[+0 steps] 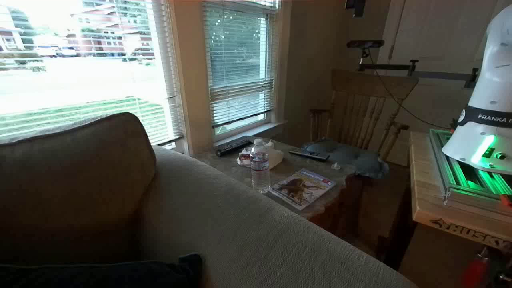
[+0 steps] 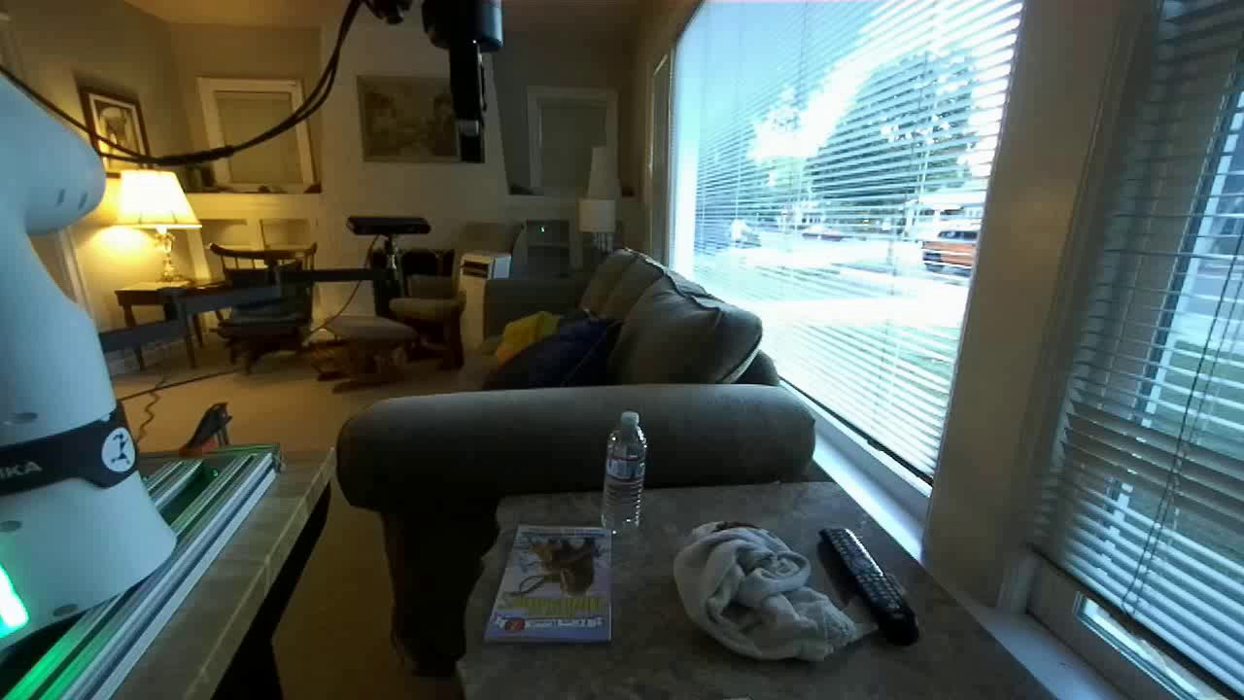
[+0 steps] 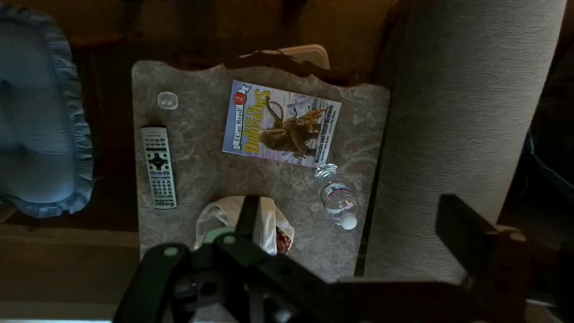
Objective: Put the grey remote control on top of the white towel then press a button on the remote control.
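Overhead the gripper (image 3: 350,213) hangs with jaws wide apart, and nearest me the grey remote control (image 3: 159,170) lies along the table's (image 3: 199,172) edge by the blue cushion (image 3: 38,143), the white towel (image 2: 739,603) bunched farther in, the bottle (image 2: 624,476) upright beyond, near the edge by the sofa (image 2: 544,433).

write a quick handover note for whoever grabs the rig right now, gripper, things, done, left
Gripper: open, holding nothing, raised above the table.
Grey remote: flat on the table near the edge by the blue cushion, apart from the towel.
White towel: rumpled on the same table. The black remote beside it is not the one wanted.
Done: neither step; the grey remote is not on the towel.
Left: pick up the grey remote, lay it on the towel, then press one of its buttons.
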Motion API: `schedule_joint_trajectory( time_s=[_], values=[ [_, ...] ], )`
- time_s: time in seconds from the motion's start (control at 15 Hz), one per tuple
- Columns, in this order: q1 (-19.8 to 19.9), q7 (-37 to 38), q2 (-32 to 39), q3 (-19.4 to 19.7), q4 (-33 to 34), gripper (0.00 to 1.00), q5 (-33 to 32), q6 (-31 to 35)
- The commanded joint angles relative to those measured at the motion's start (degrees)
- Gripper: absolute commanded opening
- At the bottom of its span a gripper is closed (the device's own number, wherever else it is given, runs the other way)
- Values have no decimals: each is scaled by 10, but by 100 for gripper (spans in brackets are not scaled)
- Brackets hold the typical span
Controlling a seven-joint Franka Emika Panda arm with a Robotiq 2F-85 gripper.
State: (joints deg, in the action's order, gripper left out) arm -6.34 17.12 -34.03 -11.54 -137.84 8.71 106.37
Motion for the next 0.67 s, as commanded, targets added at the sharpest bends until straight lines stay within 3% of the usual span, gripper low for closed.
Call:
schedule_joint_trajectory(
  time_s=[0.0, 0.27, 0.6],
  values=[
    [0, 0, 0, 0, 1, 100, 0, -2],
    [0, 0, 0, 0, 1, 100, 0, -2],
    [90, 59, -10, 32, -49, 100, -80, 24]
  ],
)
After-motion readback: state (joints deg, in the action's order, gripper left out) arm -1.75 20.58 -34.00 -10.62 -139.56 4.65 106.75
